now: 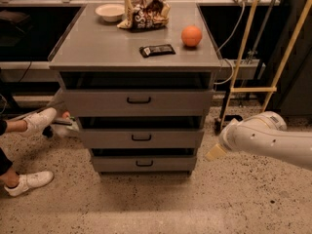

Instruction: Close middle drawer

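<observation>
One grey metal cabinet [107, 48] fills the middle of the camera view, standing on speckled floor. At 3 to 4 o'clock from it, the white robot arm [273, 140] reaches in from the right edge.

All three drawers stand a little way out, each with a dark gap above its front. The top drawer [97, 102] is the tallest. The middle drawer [107, 139] sits below it, partly open, its small dark bar handle [141, 138] facing the camera. The bottom drawer [117, 165] is the narrowest.

The gripper [214, 153] is a cream-coloured tip at the arm's end. It hangs just off the cabinet's right side, at 4 o'clock from the middle drawer's handle, apart from the drawer front. I cannot tell how far open it is, or whether it holds anything.

A person's feet in two white sneakers [40, 121] are at 9 o'clock of the cabinet.

On the top, a crumpled snack bag [145, 13] lies at 12 o'clock, with a pale bowl [109, 11] just beside it at 9. An orange [191, 35] sits at 2 o'clock. A dark wrapped bar [157, 49] lies near the centre.
</observation>
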